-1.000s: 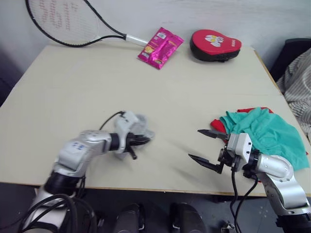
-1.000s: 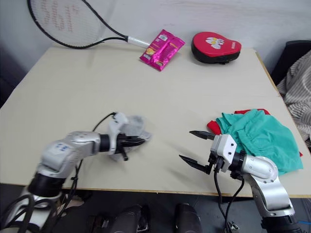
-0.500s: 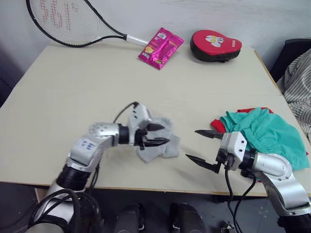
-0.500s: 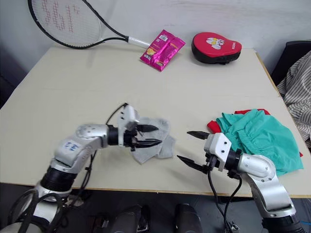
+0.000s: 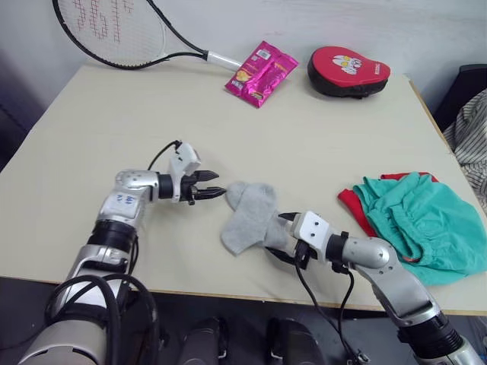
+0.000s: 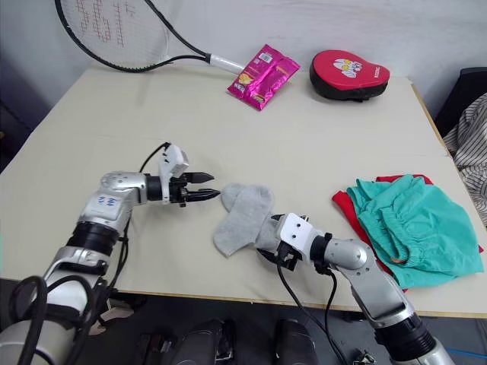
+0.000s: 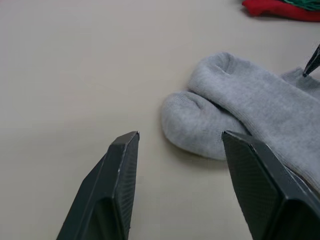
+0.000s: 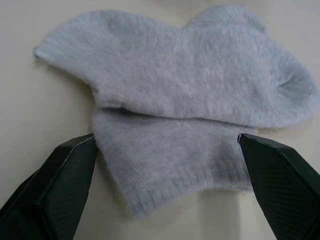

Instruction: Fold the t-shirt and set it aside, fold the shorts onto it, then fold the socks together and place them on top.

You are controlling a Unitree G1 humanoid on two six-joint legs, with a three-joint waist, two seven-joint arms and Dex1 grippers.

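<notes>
Table [image 5: 99, 129] carries shorts [image 5: 426, 220] piled on t-shirt [image 5: 351, 207] at right edge. Socks [image 5: 249, 215] lie overlapped flat at front centre. Left hand [image 5: 213, 193] open, empty, tips just beside sock toes, not touching. Right hand [image 5: 280, 237] spread wide around socks' cuff end, fingers at cloth edge, no grip.

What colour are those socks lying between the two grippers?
The socks are plain light grey knit, with no pattern; the right wrist view shows this best.
</notes>
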